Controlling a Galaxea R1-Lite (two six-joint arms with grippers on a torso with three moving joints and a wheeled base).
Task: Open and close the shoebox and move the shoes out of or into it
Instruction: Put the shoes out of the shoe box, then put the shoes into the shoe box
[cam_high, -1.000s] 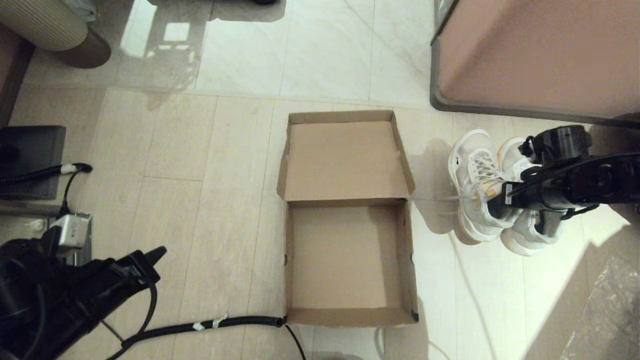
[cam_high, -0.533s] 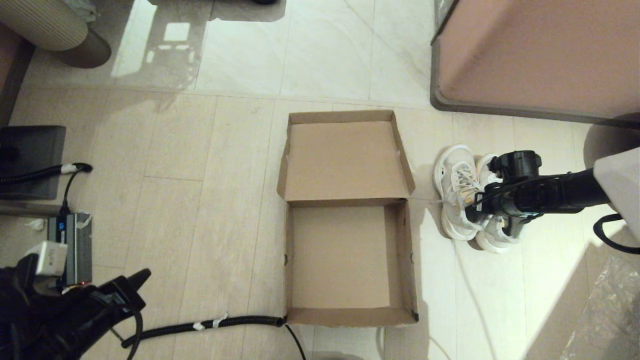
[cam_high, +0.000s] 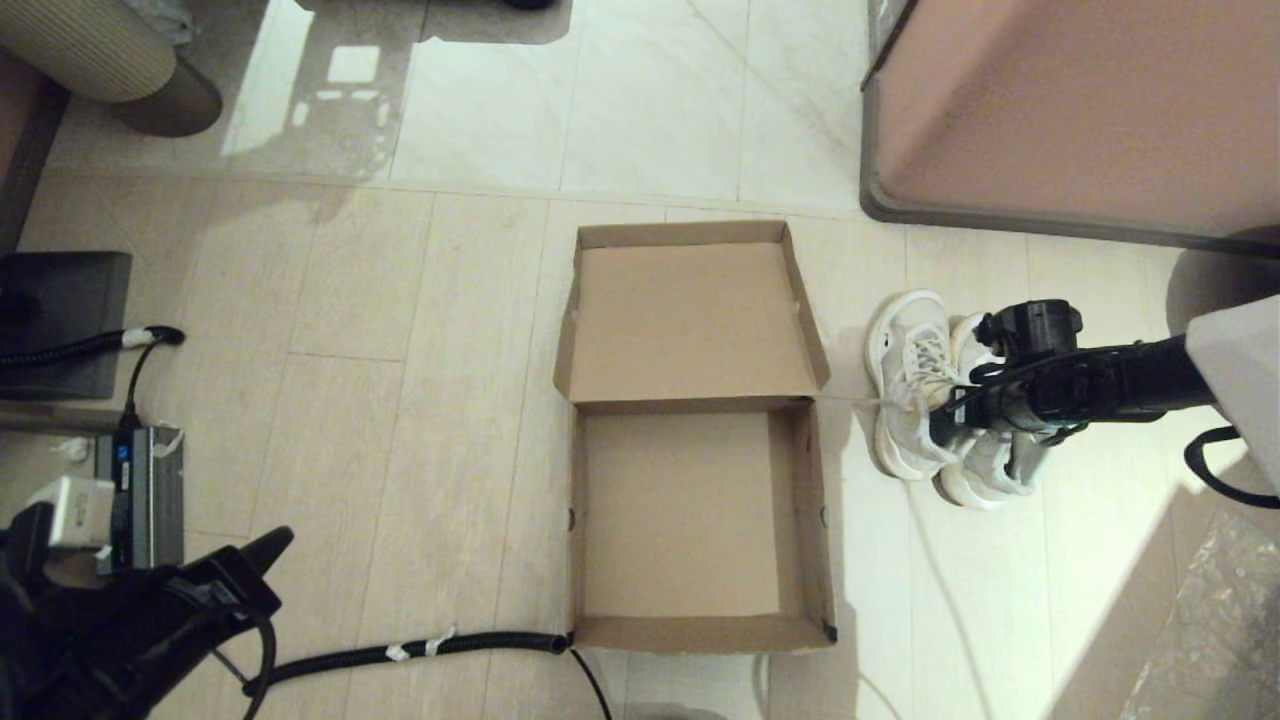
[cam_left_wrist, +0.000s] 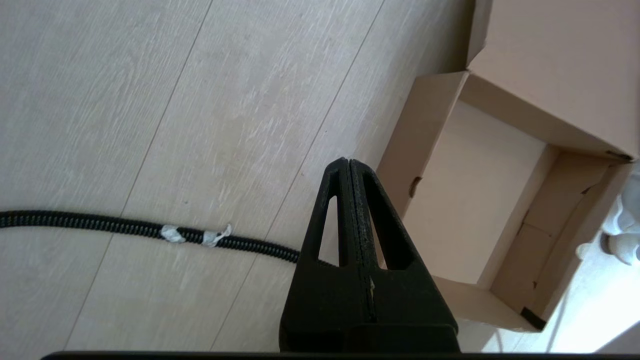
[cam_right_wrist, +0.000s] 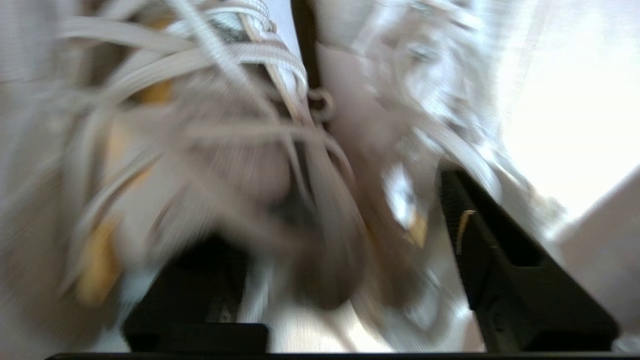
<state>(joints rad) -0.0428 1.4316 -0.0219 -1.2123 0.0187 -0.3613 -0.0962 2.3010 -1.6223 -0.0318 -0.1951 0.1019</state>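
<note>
Two white mesh sneakers (cam_high: 925, 400) stand side by side on the pale floor, and the right gripper (cam_high: 985, 420) is down among them at their heel ends. In the right wrist view its two black fingers (cam_right_wrist: 505, 260) are spread wide, one on the outer side of one sneaker and the other under the laces of its neighbour, so that the collars of the sneakers (cam_right_wrist: 280, 165) lie between the fingers. That view is blurred, and whether the fingers press on the fabric cannot be told. The toes point away from the gripper, toward the large pinkish-brown block (cam_high: 1080, 110) beyond.

One shoebox (cam_high: 695, 530) lies just beside the sneakers, on the side of the right gripper that faces the left arm. It is open: its flap lid (cam_high: 690, 315) is folded back flat on the floor past the far wall, and the box compartment shows only bare cardboard. The nearest sneaker is close to the box's wall but apart from it.

One left gripper (cam_high: 265, 555) hovers well apart from the box on its other side, near the robot's base. Its two black fingers (cam_left_wrist: 350, 210) are pressed together with nothing between them, and the shoebox (cam_left_wrist: 480, 200) lies ahead of its tip. One black corrugated cable (cam_high: 420, 650) runs along the floor from below that gripper to the box's near corner.
</note>
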